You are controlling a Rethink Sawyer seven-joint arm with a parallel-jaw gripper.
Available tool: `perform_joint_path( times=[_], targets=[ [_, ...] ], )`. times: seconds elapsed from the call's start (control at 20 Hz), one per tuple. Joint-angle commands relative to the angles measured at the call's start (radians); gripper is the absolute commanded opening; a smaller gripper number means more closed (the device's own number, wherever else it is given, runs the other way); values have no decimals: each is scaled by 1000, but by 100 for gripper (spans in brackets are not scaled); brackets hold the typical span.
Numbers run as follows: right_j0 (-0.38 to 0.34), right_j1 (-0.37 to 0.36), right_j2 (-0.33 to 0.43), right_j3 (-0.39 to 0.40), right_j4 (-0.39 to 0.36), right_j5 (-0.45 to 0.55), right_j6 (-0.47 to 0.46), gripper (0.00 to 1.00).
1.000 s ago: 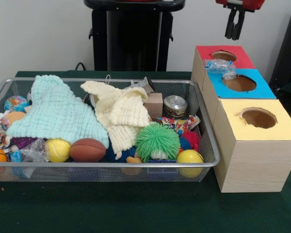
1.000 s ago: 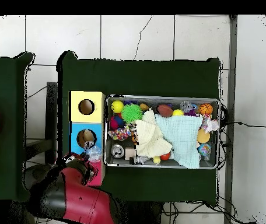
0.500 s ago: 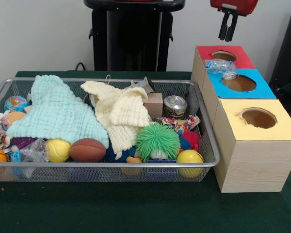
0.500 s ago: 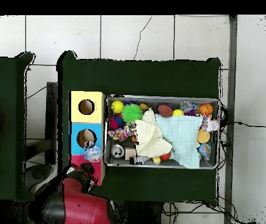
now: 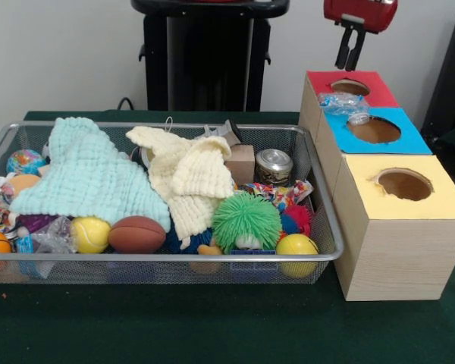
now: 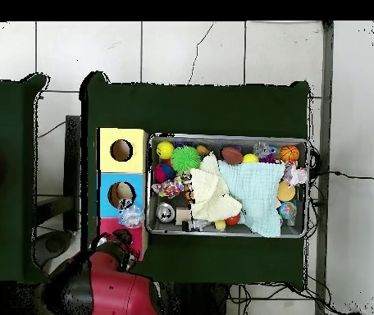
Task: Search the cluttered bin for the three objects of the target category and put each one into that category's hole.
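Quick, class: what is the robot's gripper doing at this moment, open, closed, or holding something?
Gripper: raised above the red box, fingers close together, holding nothing.

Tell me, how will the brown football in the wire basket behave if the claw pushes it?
The brown football is oval and smooth, so it will probably roll or wobble away. It lies against the basket's front wall beside a yellow ball, so it likely cannot travel far. It looks light.
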Motion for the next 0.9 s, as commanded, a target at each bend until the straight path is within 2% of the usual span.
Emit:
perform_joint_path(
  times=[0.05,0.25,0.9],
  targets=[
    [-12,88,48,19,-50,-92,135,0],
    [-25,112,64,24,-51,-135,143,0],
    [7,145,47,2,-30,-123,149,0]
  ],
)
